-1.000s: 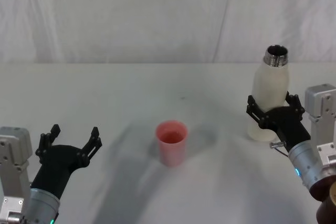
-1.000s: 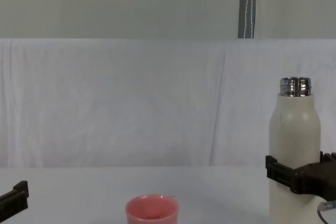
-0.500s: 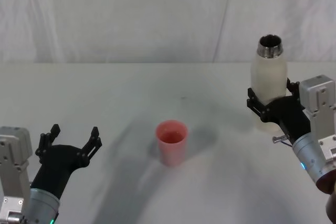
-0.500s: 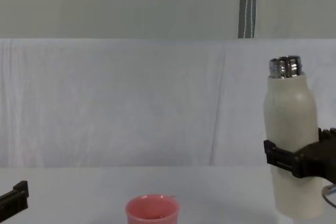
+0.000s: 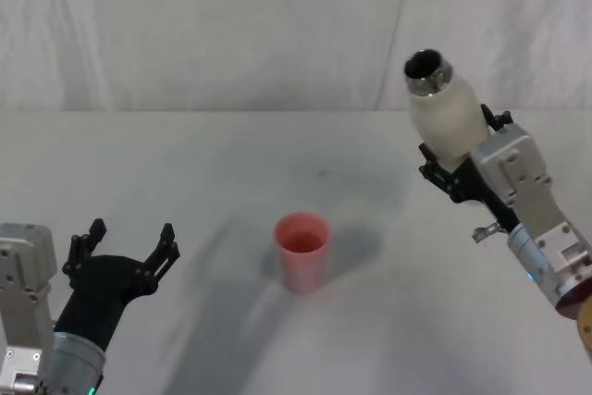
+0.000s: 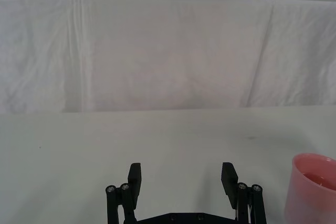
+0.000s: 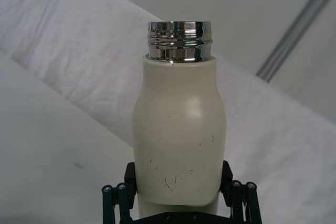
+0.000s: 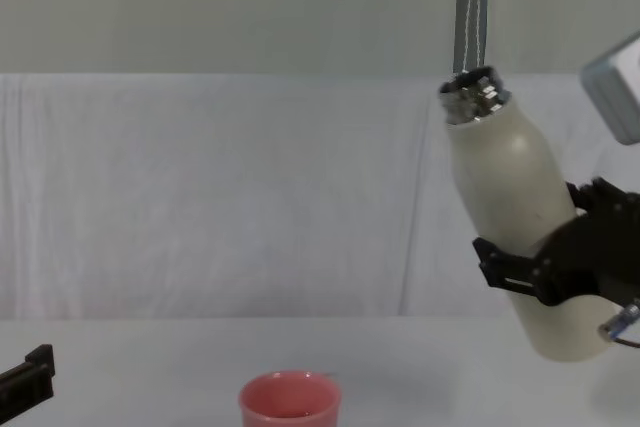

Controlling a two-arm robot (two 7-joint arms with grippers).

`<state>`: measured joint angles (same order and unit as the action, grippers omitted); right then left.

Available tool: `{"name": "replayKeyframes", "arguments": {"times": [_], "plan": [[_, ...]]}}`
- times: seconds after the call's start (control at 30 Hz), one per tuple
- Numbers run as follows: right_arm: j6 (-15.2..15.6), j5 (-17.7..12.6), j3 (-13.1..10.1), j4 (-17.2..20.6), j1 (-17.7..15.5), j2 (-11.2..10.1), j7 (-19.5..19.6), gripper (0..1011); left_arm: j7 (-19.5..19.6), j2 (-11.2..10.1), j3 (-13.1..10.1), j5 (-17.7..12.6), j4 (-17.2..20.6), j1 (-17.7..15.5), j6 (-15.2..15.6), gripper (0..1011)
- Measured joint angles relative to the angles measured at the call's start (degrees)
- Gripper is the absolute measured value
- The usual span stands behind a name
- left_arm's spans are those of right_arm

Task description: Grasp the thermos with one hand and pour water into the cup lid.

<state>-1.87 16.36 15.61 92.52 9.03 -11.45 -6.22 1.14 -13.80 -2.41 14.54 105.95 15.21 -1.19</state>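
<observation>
Right gripper (image 5: 460, 176) is clamped around the lower body of the tall cream-white matte thermos (image 5: 446, 117) with its shiny threaded steel neck, holding it up off the white surface (image 5: 231, 173) on the robot's right side. Its long axis is tilted, neck up and leaning toward the robot's left, toward the small round pink cup lid. That one stands upright near the middle of the surface, well apart from the thermos, with open room all around it. Can't tell if there's anything in the pink cup lid. Left gripper (image 5: 126, 249) sits low on the robot's left with its fingers spread, holding nothing.
</observation>
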Motion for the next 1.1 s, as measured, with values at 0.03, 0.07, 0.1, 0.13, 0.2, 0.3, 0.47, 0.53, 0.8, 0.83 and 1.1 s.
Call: {"name": "replayKeyframes", "arguments": {"times": [0.03, 0.07, 0.1, 0.13, 0.2, 0.3, 0.47, 0.53, 0.8, 0.83, 1.1], "plan": [[0.1, 0.6, 0.3, 0.3, 0.0, -0.1, 0.0, 950, 0.0, 0.0, 0.0, 0.0, 0.0, 0.0, 0.0, 1001], [0.5, 1.8, 0.9, 0.8, 0.1, -0.4, 0.0, 950, 0.0, 0.0, 0.0, 0.0, 0.0, 0.0, 0.0, 1001], [0.6, 2.4, 1.2, 1.1, 0.2, -0.5, 0.0, 950, 0.0, 0.0, 0.0, 0.0, 0.0, 0.0, 0.0, 1001], [0.8, 3.0, 1.5, 1.3, 0.2, -0.7, -0.1, 950, 0.0, 0.0, 0.0, 0.0, 0.0, 0.0, 0.0, 1001], [1.2, 4.5, 2.3, 1.9, 0.4, -1.1, -0.4, 950, 0.0, 0.0, 0.0, 0.0, 0.0, 0.0, 0.0, 1001], [1.6, 6.3, 3.3, 2.4, 0.6, -1.5, -0.9, 950, 0.0, 0.0, 0.0, 0.0, 0.0, 0.0, 0.0, 1001], [2.1, 8.0, 4.3, 2.5, 0.8, -2.1, -1.7, 950, 0.0, 0.0, 0.0, 0.0, 0.0, 0.0, 0.0, 1001], [2.2, 8.8, 4.9, 2.5, 0.9, -2.5, -1.9, 950, 0.0, 0.0, 0.0, 0.0, 0.0, 0.0, 0.0, 1001], [2.4, 12.3, 7.4, 2.0, 1.4, -4.2, -3.3, 950, 0.0, 0.0, 0.0, 0.0, 0.0, 0.0, 0.0, 1001], [2.4, 12.7, 7.7, 2.0, 1.5, -4.4, -3.6, 950, 0.0, 0.0, 0.0, 0.0, 0.0, 0.0, 0.0, 1001], [3.3, 16.5, 10.8, 1.4, 2.8, -6.2, -5.8, 950, 0.0, 0.0, 0.0, 0.0, 0.0, 0.0, 0.0, 1001]]}}
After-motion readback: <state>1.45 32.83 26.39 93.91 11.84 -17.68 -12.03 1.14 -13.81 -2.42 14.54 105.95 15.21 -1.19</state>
